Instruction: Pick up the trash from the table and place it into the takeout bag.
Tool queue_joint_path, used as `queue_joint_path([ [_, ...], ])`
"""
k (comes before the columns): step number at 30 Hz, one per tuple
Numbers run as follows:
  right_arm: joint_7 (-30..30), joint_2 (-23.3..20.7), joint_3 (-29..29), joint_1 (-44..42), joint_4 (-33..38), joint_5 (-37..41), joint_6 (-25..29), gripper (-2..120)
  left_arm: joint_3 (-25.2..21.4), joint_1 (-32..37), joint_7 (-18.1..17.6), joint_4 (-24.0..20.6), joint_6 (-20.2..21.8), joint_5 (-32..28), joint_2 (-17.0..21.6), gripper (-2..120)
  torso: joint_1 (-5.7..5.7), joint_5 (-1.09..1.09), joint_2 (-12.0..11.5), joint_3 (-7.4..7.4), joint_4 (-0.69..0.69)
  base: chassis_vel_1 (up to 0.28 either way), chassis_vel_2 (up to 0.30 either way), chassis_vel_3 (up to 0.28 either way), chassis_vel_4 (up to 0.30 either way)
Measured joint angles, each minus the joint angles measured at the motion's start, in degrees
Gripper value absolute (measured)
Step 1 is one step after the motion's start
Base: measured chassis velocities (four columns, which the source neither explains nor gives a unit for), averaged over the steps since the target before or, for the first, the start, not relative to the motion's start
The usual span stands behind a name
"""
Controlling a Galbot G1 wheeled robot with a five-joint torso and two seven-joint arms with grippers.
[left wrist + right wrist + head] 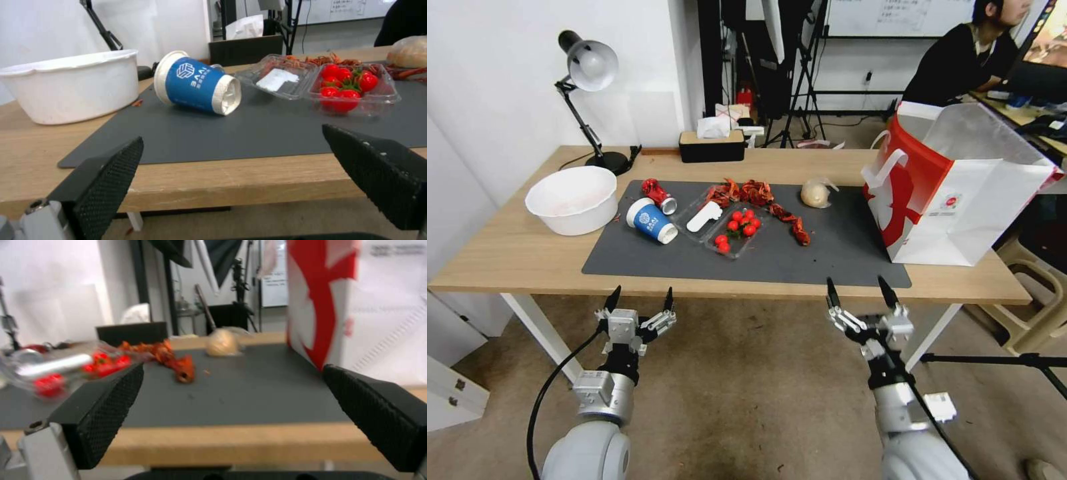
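On the table (507, 257) lies a dark grey mat (827, 260) carrying the trash. A blue paper cup (652, 221) (195, 86) lies on its side beside a crushed red can (658, 194). A beige wad in clear wrap (816, 193) (221, 342) sits near the mat's far edge. Red crayfish shells (760, 195) (178, 365) stretch across the middle. The white-and-red takeout bag (960, 187) (356, 303) stands open at the right end. My left gripper (639, 299) (231, 166) and right gripper (859, 288) (231, 400) hover open in front of the table's front edge, holding nothing.
A large white bowl (572, 199) (71, 85) stands at the left. Clear plastic trays (730, 227) (347, 90) hold cherry tomatoes and a white label. A desk lamp (587, 100) and a black tissue box (712, 143) stand at the back.
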Motion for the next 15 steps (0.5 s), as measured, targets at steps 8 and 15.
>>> queue_joint_path([
  [8,0.55,0.07,0.32,-0.46,-2.27,0.0,1.72,100,0.02,-0.16,-0.02,0.14,-0.02,-0.01,-0.02,100,0.0,0.01,0.0,0.0,0.0,0.0,0.0,0.0,0.0],
  [15,0.77,0.27,0.34,-0.13,-2.82,0.39,1.96,100,0.07,-0.24,-0.02,0.15,-0.02,0.01,-0.11,100,0.0,0.01,-0.01,0.0,0.0,0.0,0.0,0.0,0.0],
])
